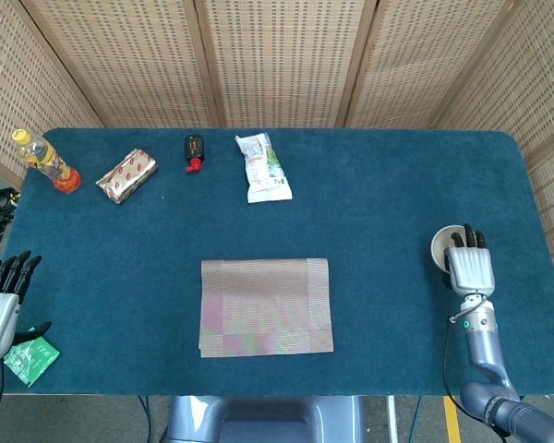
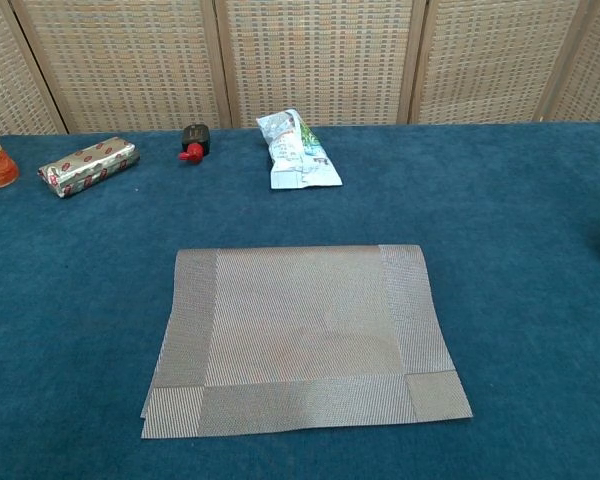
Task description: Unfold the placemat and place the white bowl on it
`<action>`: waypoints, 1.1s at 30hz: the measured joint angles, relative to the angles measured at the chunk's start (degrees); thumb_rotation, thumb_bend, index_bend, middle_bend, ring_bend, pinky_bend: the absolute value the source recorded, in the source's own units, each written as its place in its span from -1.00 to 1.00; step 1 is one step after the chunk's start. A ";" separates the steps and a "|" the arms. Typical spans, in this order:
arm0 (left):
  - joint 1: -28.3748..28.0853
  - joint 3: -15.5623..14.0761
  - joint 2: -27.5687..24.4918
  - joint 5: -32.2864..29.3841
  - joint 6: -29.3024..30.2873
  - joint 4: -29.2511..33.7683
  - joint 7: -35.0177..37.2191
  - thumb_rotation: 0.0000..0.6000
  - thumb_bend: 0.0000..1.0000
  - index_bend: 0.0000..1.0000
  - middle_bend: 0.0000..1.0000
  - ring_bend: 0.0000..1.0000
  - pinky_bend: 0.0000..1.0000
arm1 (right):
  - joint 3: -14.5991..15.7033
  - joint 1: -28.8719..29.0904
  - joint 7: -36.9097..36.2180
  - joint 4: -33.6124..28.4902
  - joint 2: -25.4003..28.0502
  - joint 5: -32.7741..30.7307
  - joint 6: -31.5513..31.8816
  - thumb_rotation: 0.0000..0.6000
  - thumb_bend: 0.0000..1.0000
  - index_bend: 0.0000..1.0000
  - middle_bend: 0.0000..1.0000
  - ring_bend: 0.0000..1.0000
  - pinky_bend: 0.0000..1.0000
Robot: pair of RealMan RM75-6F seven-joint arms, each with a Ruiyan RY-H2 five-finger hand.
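**Bowl held well right of the mat**

Your woven placemat (image 1: 266, 305) lies folded on blue felt. Well right of it, your right hand (image 1: 470, 266) curls fingers into the smooth white bowl (image 1: 442, 245). Far left, your left hand (image 1: 0, 302) spreads empty.

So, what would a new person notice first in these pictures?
First the grey woven placemat, lying still folded at the middle of the blue table. Then the right hand near the right edge, holding the white bowl. Snack packets and a small bottle line the far edge.
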State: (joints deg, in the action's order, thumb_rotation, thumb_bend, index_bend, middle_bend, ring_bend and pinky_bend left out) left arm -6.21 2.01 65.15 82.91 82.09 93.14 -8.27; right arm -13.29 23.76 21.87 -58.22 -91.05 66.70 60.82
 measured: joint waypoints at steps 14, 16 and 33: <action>0.06 -0.20 -0.08 0.33 0.13 0.22 -0.22 1.00 -0.89 -1.00 -1.00 -1.00 -1.00 | 1.45 -0.74 2.03 -3.00 1.75 -1.27 0.17 1.00 -0.39 -0.24 -0.95 -1.00 -1.00; 0.04 -0.18 -0.08 0.29 0.09 0.21 -0.22 1.00 -0.89 -1.00 -1.00 -1.00 -1.00 | 1.44 -0.94 2.47 -4.12 2.29 -1.73 0.34 1.00 -0.44 -0.41 -1.00 -1.00 -1.00; -0.02 -0.58 0.12 2.37 0.89 0.08 0.80 1.00 -0.90 -1.00 -1.00 -1.00 -1.00 | 4.71 -9.32 -3.67 -23.31 12.79 7.30 16.96 1.00 -0.72 -0.82 -1.00 -1.00 -1.00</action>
State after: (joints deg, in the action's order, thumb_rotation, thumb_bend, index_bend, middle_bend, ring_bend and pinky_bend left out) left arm -6.23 1.43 65.27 85.28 82.98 93.22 -7.47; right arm -8.59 14.44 18.20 -81.53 -78.26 74.00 77.77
